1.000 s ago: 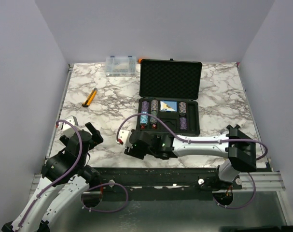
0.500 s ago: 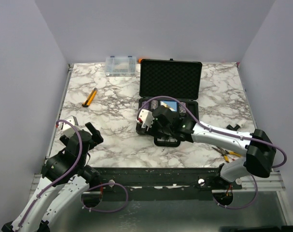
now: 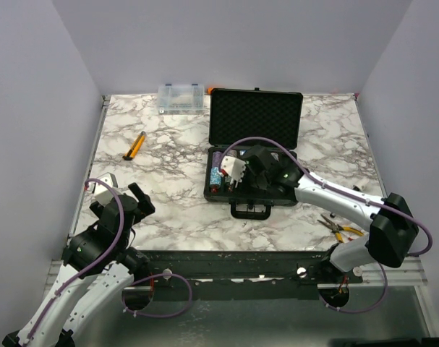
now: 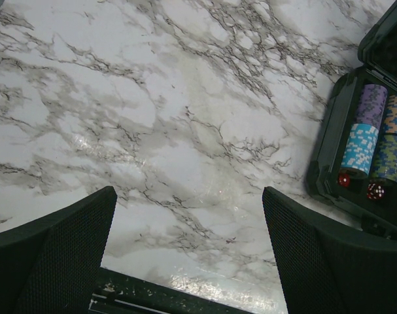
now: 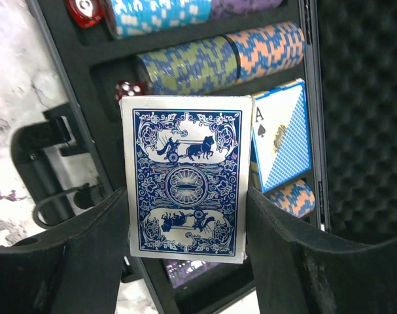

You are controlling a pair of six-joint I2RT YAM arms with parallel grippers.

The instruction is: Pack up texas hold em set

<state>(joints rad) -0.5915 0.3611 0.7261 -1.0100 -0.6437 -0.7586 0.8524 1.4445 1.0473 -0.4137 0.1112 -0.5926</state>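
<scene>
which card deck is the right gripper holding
The deck with the dark blue chariot-pattern back, clamped in the right gripper. The other deck, showing an ace of spades on light blue, sits in the case tray.

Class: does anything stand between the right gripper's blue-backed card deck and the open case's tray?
Nothing visible does. The right gripper holds the blue-backed card deck over the black case's slotted tray, beside the ace-faced deck; the deck hides the slot beneath.
</scene>
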